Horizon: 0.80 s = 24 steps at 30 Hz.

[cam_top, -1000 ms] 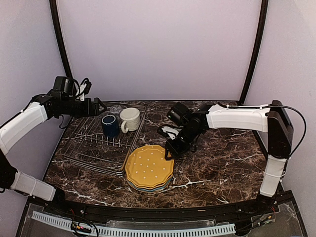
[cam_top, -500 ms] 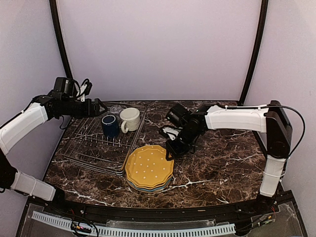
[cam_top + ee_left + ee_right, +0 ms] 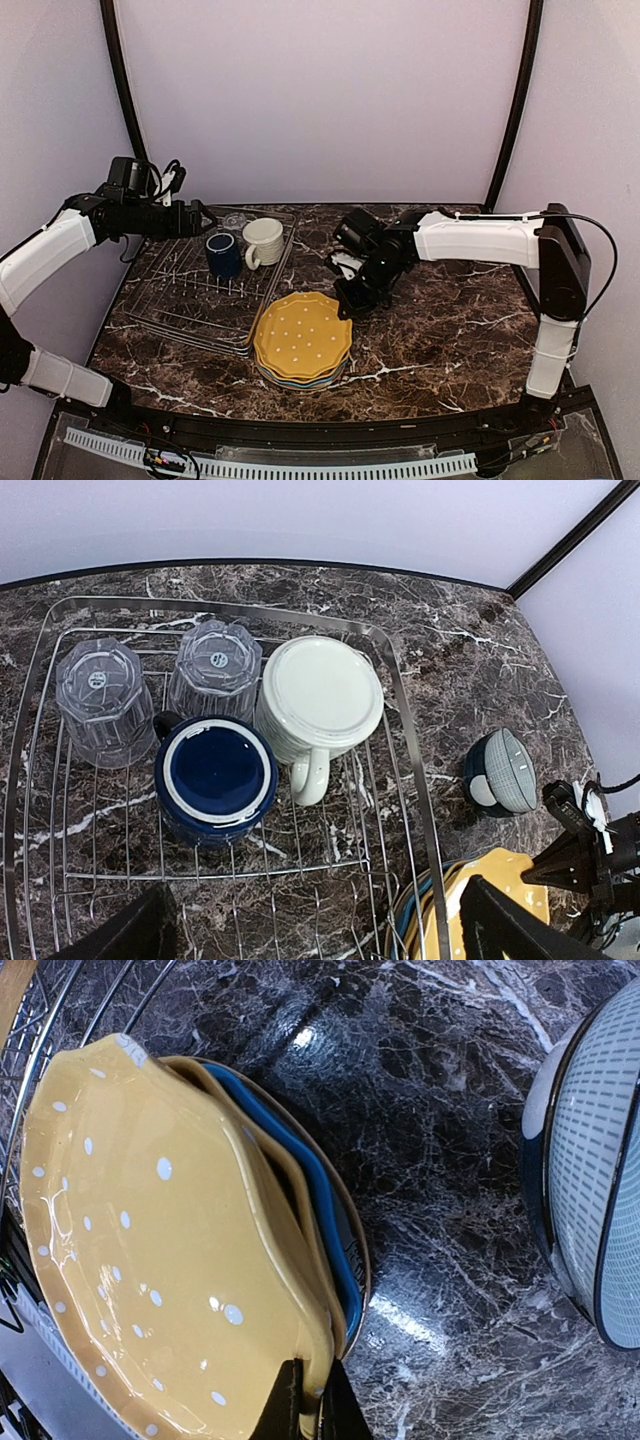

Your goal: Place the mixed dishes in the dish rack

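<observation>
Right gripper (image 3: 347,302) has nudged in a touch over the last second and is now clenched on the yellow plate (image 3: 300,338) at its 2 o'clock rim. The plate sits at the dish rack's (image 3: 185,290) 4 o'clock corner, so a lift looks close. Left gripper (image 3: 203,217) hangs spread wide over the rack.

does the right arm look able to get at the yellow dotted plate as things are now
Likely yes: the yellow plate lies topmost with nothing over it, and the right claw sits at its rim, a finger on either side, seemingly pinching it.
</observation>
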Tool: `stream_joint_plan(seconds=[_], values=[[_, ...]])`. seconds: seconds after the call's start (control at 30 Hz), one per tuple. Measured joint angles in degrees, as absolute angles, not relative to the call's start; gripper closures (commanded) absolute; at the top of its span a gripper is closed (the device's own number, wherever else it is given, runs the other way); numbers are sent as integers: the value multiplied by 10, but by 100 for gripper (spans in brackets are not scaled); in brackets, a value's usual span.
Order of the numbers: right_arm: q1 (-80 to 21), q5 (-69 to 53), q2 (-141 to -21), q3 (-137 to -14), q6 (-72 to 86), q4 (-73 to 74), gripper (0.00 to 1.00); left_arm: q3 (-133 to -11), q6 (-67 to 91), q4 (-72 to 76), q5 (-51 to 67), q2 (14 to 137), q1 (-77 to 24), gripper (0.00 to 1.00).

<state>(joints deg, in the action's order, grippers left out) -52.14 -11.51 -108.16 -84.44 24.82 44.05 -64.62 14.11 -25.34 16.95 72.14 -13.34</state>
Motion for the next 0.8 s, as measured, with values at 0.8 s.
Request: stream_joint_plan(seconds=[0.8], values=[[-443, -95, -960, -829, 216, 480, 100, -560, 178, -116, 316, 686, -190, 1]])
